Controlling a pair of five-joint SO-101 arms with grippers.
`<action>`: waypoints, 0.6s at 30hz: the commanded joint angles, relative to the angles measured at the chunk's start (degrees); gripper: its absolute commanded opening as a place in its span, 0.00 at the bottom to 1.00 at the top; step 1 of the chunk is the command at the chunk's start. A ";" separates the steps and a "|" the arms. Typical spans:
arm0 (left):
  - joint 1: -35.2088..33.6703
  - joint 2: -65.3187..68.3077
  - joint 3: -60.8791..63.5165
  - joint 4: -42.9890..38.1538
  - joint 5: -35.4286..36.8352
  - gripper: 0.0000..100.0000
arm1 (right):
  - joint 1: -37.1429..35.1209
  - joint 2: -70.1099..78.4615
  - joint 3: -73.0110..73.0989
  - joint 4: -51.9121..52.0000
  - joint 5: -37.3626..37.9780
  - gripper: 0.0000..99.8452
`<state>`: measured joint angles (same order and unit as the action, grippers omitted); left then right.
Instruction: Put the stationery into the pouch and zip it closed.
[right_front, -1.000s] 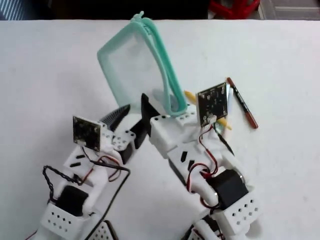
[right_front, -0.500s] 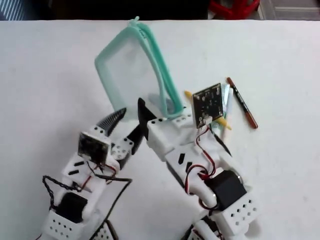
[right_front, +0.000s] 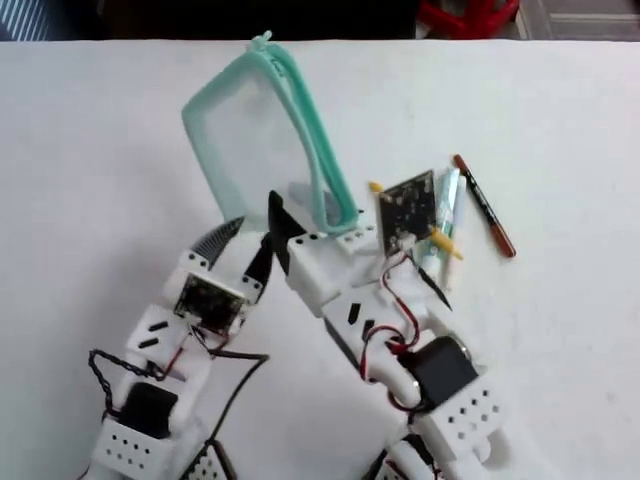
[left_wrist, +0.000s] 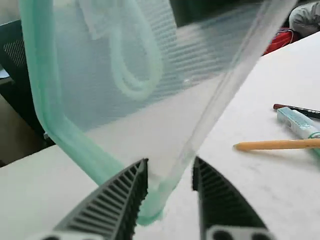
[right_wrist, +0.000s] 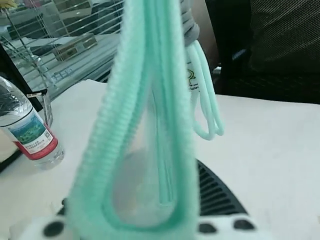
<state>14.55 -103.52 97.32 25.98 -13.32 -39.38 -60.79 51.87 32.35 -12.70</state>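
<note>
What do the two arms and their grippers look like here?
Both arms are white plastic with black motors and red-and-black cables. The left gripper and right gripper have black ribbed fingers; each wrist carries a bare circuit board.

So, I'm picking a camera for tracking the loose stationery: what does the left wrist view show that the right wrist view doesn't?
Left wrist view: the left gripper, fingers apart either side of the pouch at its lower corner, plus a yellow pencil, a pale tube-like item and a dark pen lying on the table.
Right wrist view: the teal zipper edge up close and a water bottle farther off.
Shared: the pouch and its cord loop.
</note>
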 joint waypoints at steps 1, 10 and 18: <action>-1.27 -0.92 -0.26 0.44 5.27 0.25 | -2.07 4.44 -1.93 -0.66 -0.79 0.02; -5.49 -0.92 -0.26 -2.11 -7.91 0.25 | -2.42 8.57 -8.09 2.33 -5.80 0.02; -6.64 -0.92 -0.26 -11.96 -9.14 0.25 | -2.42 11.38 -15.21 2.86 -6.95 0.02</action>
<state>8.48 -103.60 97.32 17.89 -21.93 -41.14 -50.95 41.23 34.73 -18.59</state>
